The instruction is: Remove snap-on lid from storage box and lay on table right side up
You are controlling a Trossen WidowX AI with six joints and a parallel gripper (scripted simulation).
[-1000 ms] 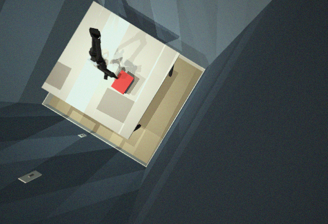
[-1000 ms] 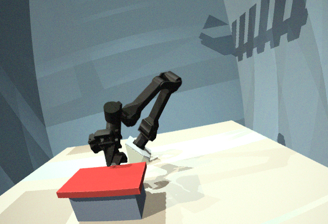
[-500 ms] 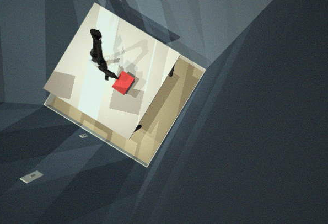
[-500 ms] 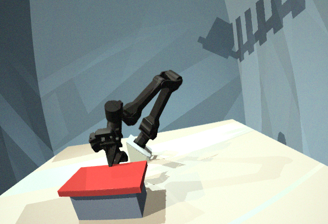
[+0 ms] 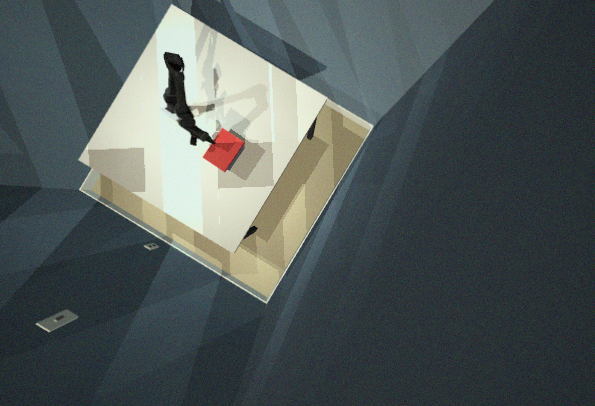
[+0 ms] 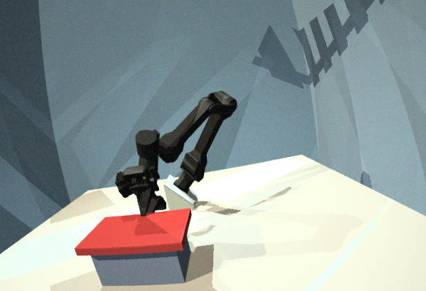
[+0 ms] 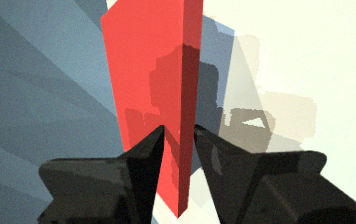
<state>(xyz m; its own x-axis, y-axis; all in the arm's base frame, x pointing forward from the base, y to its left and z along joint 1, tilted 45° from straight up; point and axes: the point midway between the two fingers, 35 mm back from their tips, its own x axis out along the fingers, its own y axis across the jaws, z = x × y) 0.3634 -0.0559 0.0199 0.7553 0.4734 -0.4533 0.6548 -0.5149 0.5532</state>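
Note:
The red lid [image 5: 223,162] [image 6: 124,239] [image 7: 135,75] lies right side up on the blue-grey storage box [image 5: 236,158] [image 6: 138,270] [image 7: 218,45]. It looks level, and no clear gap shows between the two. My gripper [image 5: 214,143] [image 6: 144,215] [image 7: 179,129] is shut on the lid at its edge on the arm's side. In the wrist view one fingertip is over the lid's top and the other is beyond its side face. The lid hides the box's inside and the far fingertip in the exterior view.
The box stands on the pale table [image 5: 123,120] [image 6: 339,222], with the arm's base plate [image 6: 175,198] behind it. Table edges show in the top view, with a lower tan surface [image 5: 318,200] beyond two of them.

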